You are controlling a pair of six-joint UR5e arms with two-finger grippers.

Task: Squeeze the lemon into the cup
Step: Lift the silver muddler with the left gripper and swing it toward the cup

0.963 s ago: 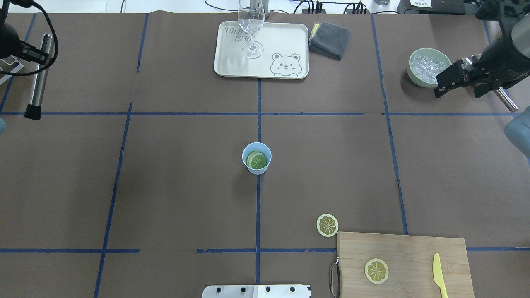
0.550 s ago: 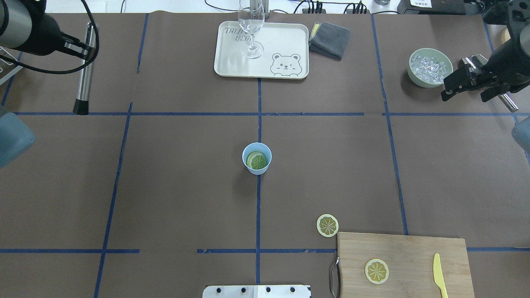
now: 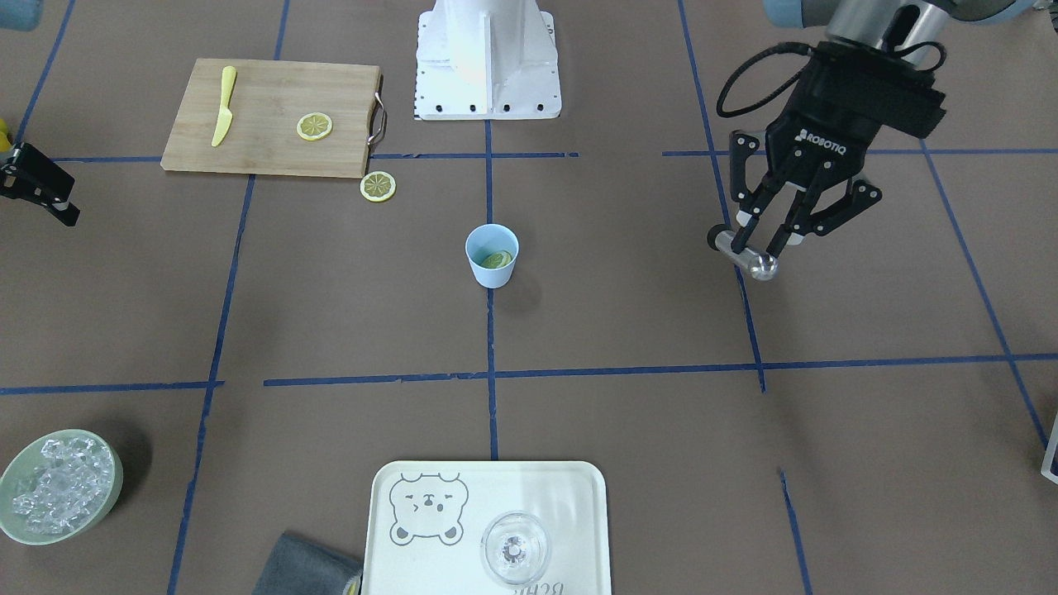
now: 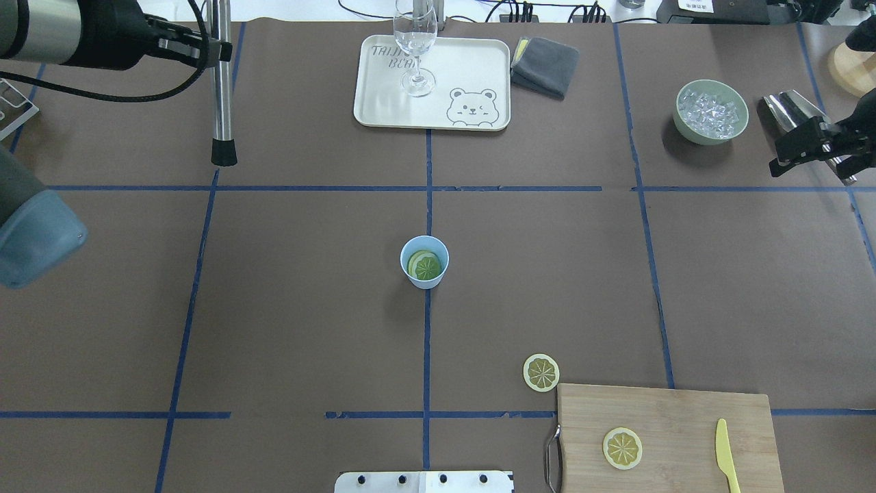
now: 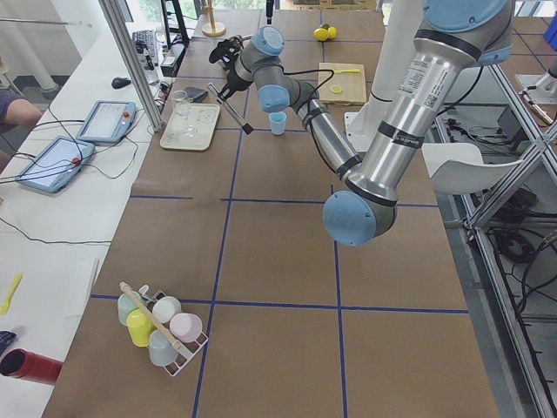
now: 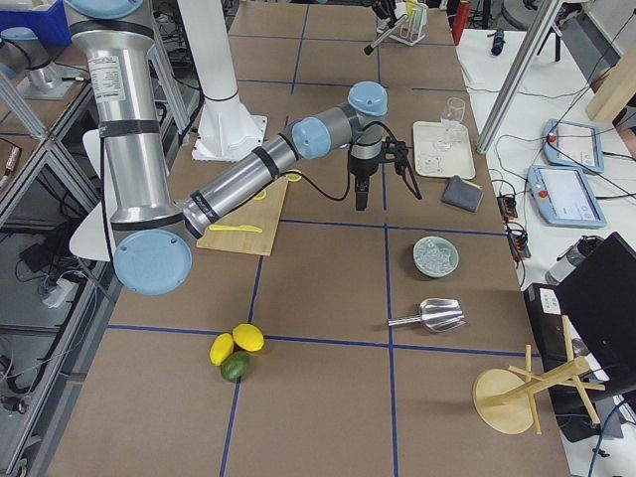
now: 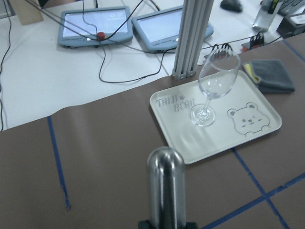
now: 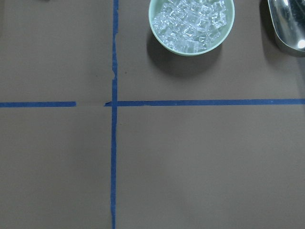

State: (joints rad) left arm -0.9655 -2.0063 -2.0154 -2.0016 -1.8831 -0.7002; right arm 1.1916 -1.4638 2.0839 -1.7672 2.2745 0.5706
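Observation:
The light-blue cup (image 4: pixel 424 274) (image 3: pixel 492 268) stands upright at the table's middle, with lemon slices (image 4: pixel 424 266) (image 3: pixel 497 259) lying inside it. One more lemon slice (image 4: pixel 541 372) (image 3: pixel 378 186) lies flat on the table beside the cutting board, and another (image 4: pixel 622 448) (image 3: pixel 314 126) rests on the board. My left gripper (image 4: pixel 217 46) (image 3: pixel 764 235) hangs over the far left of the table, well away from the cup, shut on a steel muddler (image 4: pixel 220 89) (image 7: pixel 166 186) that points down. At the far right edge my right gripper (image 4: pixel 807 161) is open and holds nothing.
A wooden cutting board (image 4: pixel 684 418) with a yellow knife (image 4: pixel 727 455) lies front right. At the back stand a bear tray (image 4: pixel 465 68) with a wine glass (image 4: pixel 415 48) and a grey cloth (image 4: pixel 545 65). Back right are an ice bowl (image 4: pixel 710 111) and a metal scoop (image 4: pixel 790 106).
My left arm has swung rightward with the muddler, from the table's left edge toward the tray. The right gripper has drawn back to the right, away from the ice bowl.

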